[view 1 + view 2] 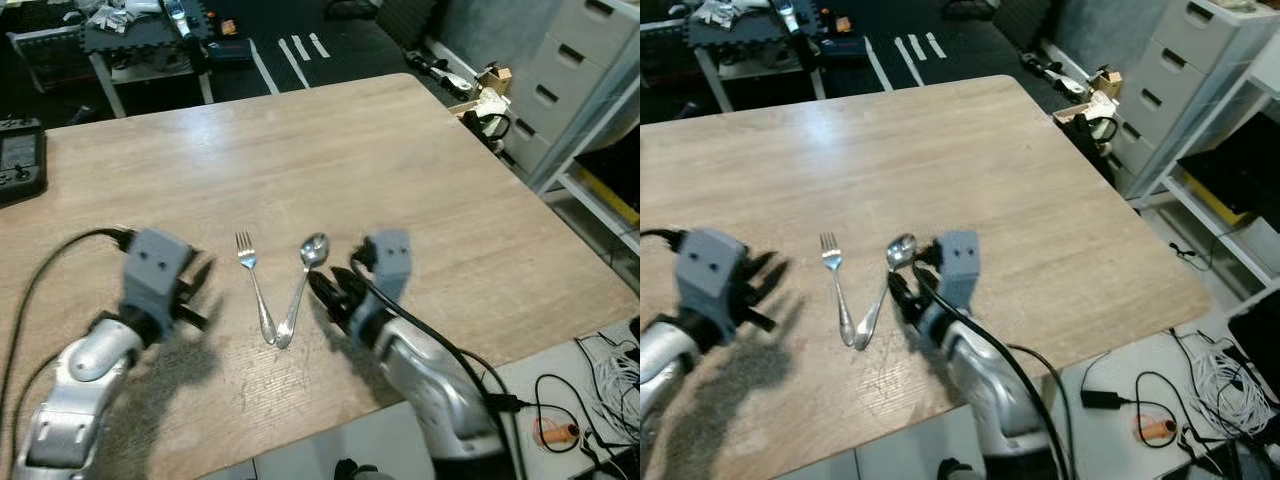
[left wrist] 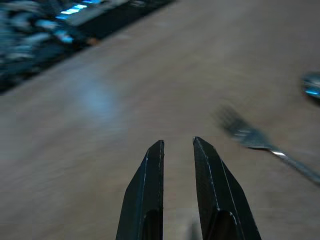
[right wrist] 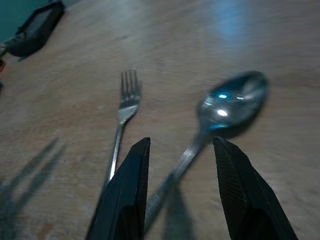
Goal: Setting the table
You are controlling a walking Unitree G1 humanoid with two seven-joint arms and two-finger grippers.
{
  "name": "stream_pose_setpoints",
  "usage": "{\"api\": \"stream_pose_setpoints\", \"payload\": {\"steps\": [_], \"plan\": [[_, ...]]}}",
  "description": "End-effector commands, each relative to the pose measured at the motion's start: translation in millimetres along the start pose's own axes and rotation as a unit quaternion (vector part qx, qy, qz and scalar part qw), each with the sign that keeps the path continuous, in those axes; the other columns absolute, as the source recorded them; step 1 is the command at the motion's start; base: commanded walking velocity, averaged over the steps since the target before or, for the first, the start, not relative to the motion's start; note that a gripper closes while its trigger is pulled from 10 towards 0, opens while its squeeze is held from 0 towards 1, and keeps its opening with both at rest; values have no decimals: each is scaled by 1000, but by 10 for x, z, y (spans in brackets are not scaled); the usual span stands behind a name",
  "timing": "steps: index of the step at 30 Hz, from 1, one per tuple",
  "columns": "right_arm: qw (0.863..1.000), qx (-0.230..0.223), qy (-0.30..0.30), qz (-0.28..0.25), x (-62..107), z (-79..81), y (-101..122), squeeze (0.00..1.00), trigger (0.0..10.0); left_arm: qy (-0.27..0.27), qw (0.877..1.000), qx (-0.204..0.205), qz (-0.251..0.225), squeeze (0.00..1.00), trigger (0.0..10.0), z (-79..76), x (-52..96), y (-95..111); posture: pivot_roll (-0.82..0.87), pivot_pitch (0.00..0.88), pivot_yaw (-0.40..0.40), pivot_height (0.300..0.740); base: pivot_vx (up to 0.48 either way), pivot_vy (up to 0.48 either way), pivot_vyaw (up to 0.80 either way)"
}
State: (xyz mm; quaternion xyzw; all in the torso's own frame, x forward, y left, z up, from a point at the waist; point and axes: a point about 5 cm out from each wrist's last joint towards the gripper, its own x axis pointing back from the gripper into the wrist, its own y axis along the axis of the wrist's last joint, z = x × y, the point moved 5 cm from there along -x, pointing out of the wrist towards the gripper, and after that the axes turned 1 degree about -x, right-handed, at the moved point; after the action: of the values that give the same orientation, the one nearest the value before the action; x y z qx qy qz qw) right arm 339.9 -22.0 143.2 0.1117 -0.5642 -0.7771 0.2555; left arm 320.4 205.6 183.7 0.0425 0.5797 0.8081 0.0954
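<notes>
You have a shiny silver metal spoon [image 1: 302, 283] lying on the pale wood-grain table [image 1: 330, 160], bowl pointing away from the robot, handle running back toward the near edge. Just to its left lies a silver metal fork [image 1: 254, 285], tines also pointing away. The 2 handles converge at their near ends into a V and look to be touching there, though you cannot tell for certain.

The right gripper [image 3: 181, 167] sits low beside the spoon's handle. Its 2 black fingers are spread apart, both to the right of the handle; the tips do not appear to press on it. In the head views, this gripper [image 1: 328, 292] is just right of the spoon.

The left gripper [image 2: 178, 145] hovers over bare table to the left of the fork, its 2 fingers nearly parallel with only a narrow gap between them, holding nothing. The fork lies near it but apart.

A black handheld controller [image 1: 20, 160] rests at the table's far left edge. Beyond the table you see dark floor with white stripes [image 1: 292, 52], a cluttered workbench [image 1: 140, 40], grey drawer units [image 1: 575, 70] on the right, and cables [image 1: 590, 400] on the floor at the near right.
</notes>
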Motion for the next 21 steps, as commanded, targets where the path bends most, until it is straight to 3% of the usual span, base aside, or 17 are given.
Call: {"api": "stream_pose_setpoints", "payload": {"steps": [1,2,7,8,9,10,11,12,13,17,21], "plan": [[1000,-4,5,13,-90,99,-105,0,10000,21,1000,-9,3,12,10000,76,34,-1,68,93,43,740,0,0,0],[999,22,2,34,-178,145,-205,1000,10000,47,999,-12,-4,322,10000,172,51,48,79,94,31,740,0,0,0],[998,28,14,51,-220,229,-288,1000,10000,65,998,-13,-10,302,10000,236,65,94,87,94,24,740,0,0,0],[997,40,22,54,-232,284,-307,1000,10000,69,997,-13,-11,271,10000,249,72,110,91,95,21,740,0,0,0],[997,55,27,55,-242,321,-317,1000,10000,71,997,-12,-11,173,10000,256,79,116,91,95,21,740,0,0,0],[997,55,27,55,-242,321,-317,1000,10000,71,997,-12,-11,173,10000,256,79,116,91,95,21,740,0,0,0],[995,74,30,56,-252,351,-326,1000,10000,73,997,-11,-12,59,10000,263,85,119,91,95,21,740,0,0,0],[989,135,32,55,-268,398,-345,0,10000,75,997,-6,-12,0,10000,265,88,126,95,98,18,740,0,0,0],[989,135,32,55,-268,398,-345,0,10000,75,997,-6,-12,0,10000,265,88,126,95,98,18,740,0,0,0],[971,228,12,69,-328,361,-460,0,10000,81,997,4,-15,0,10000,252,68,149,98,98,9,740,0,0,0],[967,241,-17,85,-332,236,-521,0,10000,84,996,12,-18,0,10000,249,57,165,96,99,7,740,0,0,0]]}}
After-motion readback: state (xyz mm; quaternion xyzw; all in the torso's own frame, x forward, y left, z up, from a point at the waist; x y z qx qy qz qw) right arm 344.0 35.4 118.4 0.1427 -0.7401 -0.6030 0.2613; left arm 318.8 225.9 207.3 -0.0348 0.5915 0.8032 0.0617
